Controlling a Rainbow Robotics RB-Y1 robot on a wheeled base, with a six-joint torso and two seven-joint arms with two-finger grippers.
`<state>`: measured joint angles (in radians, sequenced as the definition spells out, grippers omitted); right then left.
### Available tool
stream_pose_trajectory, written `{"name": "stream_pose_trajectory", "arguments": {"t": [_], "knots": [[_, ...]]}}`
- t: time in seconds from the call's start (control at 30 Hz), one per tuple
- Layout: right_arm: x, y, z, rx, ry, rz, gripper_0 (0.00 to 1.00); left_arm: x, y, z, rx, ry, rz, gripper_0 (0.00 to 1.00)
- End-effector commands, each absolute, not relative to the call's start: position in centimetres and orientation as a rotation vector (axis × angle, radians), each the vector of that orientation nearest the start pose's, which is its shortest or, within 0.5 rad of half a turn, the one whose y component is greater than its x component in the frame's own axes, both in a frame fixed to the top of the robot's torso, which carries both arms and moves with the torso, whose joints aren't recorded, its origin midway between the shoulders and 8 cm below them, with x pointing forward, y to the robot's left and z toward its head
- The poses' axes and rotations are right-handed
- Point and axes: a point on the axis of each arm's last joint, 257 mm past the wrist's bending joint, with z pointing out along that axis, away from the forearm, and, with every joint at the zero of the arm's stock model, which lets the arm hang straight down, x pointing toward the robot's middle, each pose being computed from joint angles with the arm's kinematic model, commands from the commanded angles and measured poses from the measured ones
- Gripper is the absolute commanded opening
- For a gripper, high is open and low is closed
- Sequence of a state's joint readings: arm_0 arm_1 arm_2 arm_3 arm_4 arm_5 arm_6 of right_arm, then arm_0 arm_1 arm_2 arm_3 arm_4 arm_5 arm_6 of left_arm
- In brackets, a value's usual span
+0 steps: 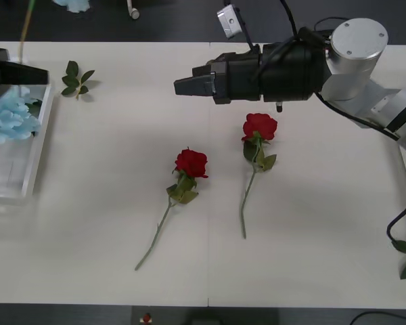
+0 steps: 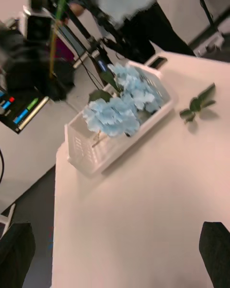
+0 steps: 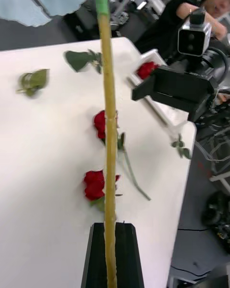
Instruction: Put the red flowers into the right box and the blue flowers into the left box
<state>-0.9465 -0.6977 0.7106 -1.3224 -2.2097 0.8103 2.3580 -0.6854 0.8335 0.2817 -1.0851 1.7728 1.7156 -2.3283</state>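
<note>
The left gripper [image 3: 111, 249], black fingers pressed tight on a blue flower's stem [image 3: 108, 125], holds it just above the left box [image 1: 35, 145], where more blue flowers [image 1: 10, 116] lie. The right gripper [image 1: 184, 85] hangs over mid-table, pointing toward that box, its fingers [image 2: 216, 249] spread wide with nothing between them. Two red flowers [image 1: 191, 163] lie on the table [image 1: 311, 230] just below and beside its jaws, untouched.
</note>
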Motion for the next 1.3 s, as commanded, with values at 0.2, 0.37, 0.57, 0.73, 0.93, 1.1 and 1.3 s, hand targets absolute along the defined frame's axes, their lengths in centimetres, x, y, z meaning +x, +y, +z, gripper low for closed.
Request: {"name": "stream_pose_trajectory", "arguments": {"t": [0.2,0.37,0.57,0.73,0.93,1.1,1.3], "knots": [[51.4,2.0,-5.4,-0.865,2.060,1.094,1.00,46.4,40.5,-1.4,0.669,2.153,-0.664,0.00],[51.1,-0.7,-7.9,-0.730,2.377,0.971,1.00,45.5,47.6,-0.9,0.553,2.299,-0.397,0.00],[50.4,-3.9,-11.0,-0.571,2.627,0.800,1.00,44.5,53.6,-1.3,0.434,2.418,-0.161,0.00],[48.9,-7.6,-14.0,-0.452,2.829,0.536,1.00,44.4,59.8,-2.7,0.284,2.499,0.115,0.00],[48.0,-10.7,-15.9,-0.348,2.938,0.268,1.00,44.9,62.4,-6.3,0.156,2.540,0.225,0.00],[48.3,-12.4,-17.7,-0.252,2.976,0.083,1.00,45.9,61.7,-10.6,0.078,2.586,0.232,0.00],[49.6,-12.5,-20.5,-0.225,2.957,-0.029,1.00,46.4,61.4,-14.9,0.001,2.622,0.265,0.00]]}}
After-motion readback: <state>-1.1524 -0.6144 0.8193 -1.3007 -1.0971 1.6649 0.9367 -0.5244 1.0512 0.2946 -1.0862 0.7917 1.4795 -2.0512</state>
